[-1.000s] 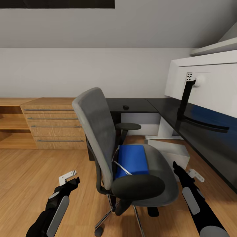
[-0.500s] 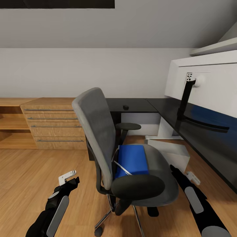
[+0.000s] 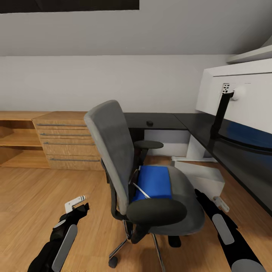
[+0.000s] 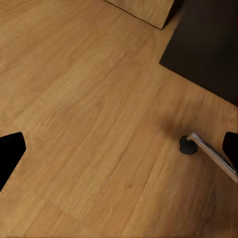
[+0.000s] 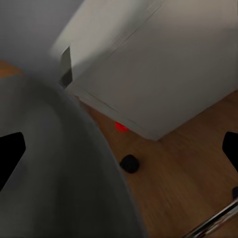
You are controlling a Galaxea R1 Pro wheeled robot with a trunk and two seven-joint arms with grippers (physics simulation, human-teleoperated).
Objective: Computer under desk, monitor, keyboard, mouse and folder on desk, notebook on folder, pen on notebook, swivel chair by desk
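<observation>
Folder, bright blue, lies flat on the seat of the swivel chair, toward the seat's back edge, with a thin silvery pen slanting over its near corner. My right hand hangs low just beside the seat's right edge, its two fingers spread apart with nothing between them; in my right wrist view the grey seat curves close in front, and past it on the floor lies the pale grey computer with a small red light at its lower edge. My left hand hangs over the wood floor left of the chair, fingers also apart and empty; its wrist view shows one chrome chair leg with a black castor.

Farther out, the black tabletop runs along the back wall and turns down the right side. A small black mouse sits on it nearer the front edge. The monitor stands on the right-hand stretch, its white back toward me. A light wooden dresser stands against the wall, left of the tabletop.
</observation>
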